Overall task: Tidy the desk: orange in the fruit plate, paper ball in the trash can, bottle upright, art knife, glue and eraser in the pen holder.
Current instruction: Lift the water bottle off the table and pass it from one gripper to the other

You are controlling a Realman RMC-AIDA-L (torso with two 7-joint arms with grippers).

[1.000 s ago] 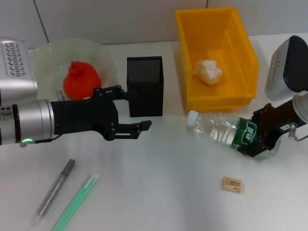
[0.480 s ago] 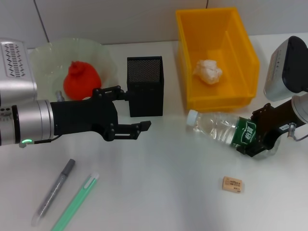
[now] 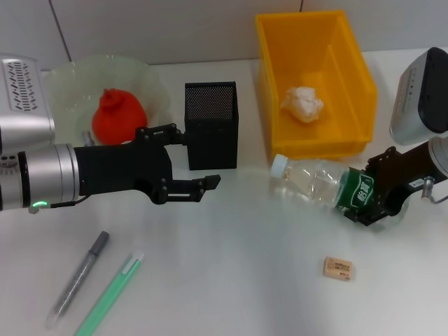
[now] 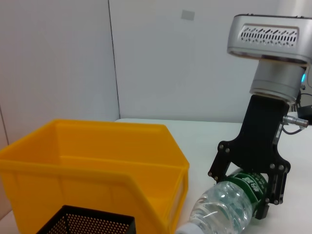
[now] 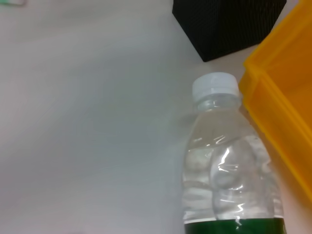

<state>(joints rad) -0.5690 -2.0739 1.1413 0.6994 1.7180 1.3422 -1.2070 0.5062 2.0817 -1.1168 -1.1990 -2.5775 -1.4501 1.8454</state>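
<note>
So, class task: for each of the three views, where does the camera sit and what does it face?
Head view: high, looking down at the desk; both arms show, left tool, right tool.
Left wrist view: low, faces the right tool gripping the bottle.
Right wrist view: above the bottle; no own fingers show.
All share the bottle.

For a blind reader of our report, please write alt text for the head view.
The right claw is shut on the lying bottle at its green label, beside the trash can holding the paper ball. The left claw hovers open before the pen holder; the orange sits in the fruit plate.
</note>
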